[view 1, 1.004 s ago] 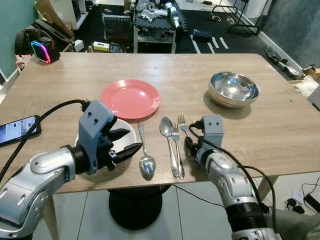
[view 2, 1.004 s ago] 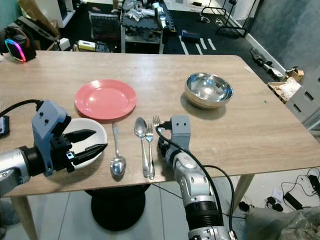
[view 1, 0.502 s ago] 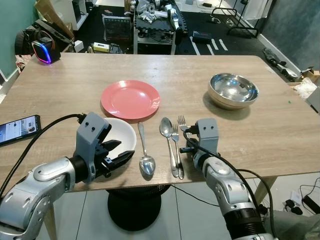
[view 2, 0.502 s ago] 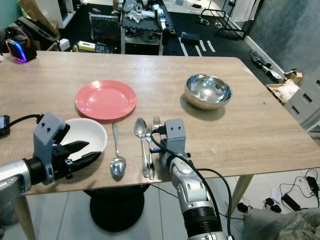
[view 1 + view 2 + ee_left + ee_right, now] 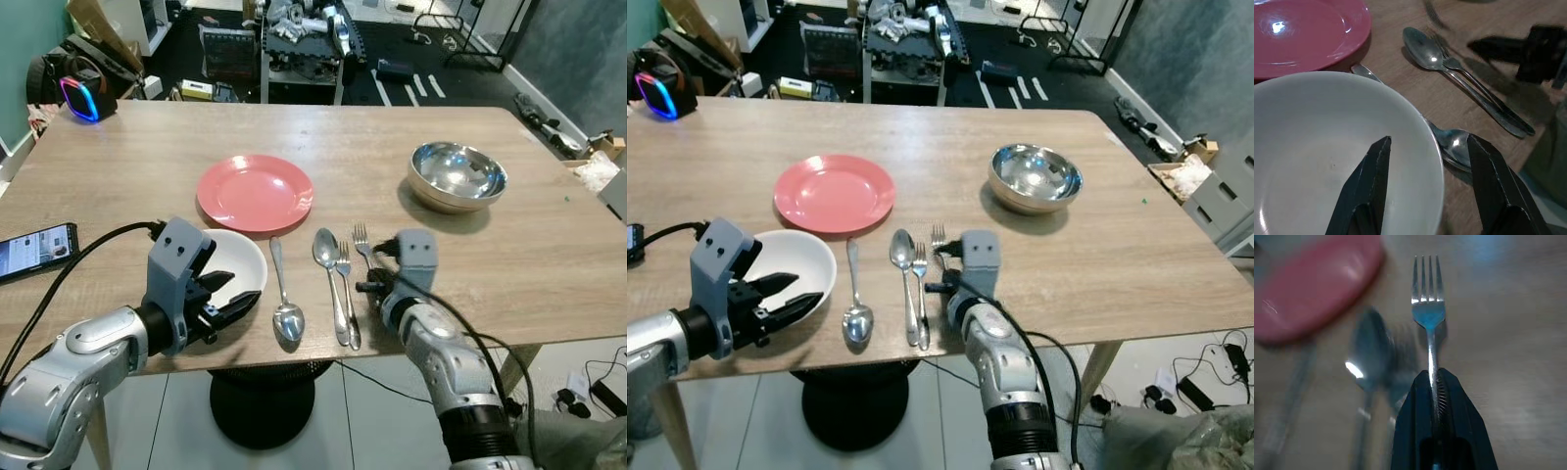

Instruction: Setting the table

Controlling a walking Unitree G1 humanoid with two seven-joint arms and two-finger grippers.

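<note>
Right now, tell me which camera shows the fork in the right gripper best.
The right wrist view: the fork lies close up, tines sharp, its handle clamped between the right gripper's fingers. In the two eye views the fork is small, its handle hidden by the gripper; in the left wrist view it is a blur.

— What was the desk [image 5: 549, 245] made of?
— Pale wood with a fine grain and a matt finish.
— And the dishes?
— The pink plate [image 5: 255, 193] looked smooth and glossy, catching small highlights. The white bowl [image 5: 1327, 147] at the desk's near edge was smooth too, with a softer sheen. The bowl [image 5: 458, 175] toward the far right corner was polished metal, mirror-bright inside.
— The cutlery?
— Shiny metal throughout: the fork [image 5: 1428, 313], the large spoon [image 5: 329, 264] and the small spoon [image 5: 286, 313].
— The tools?
— Each had matt black fingers [image 5: 1371, 186]; the left tool [image 5: 233, 300] and right tool [image 5: 376, 282] sat on grey plastic housings, the arms a brushed silver.
</note>
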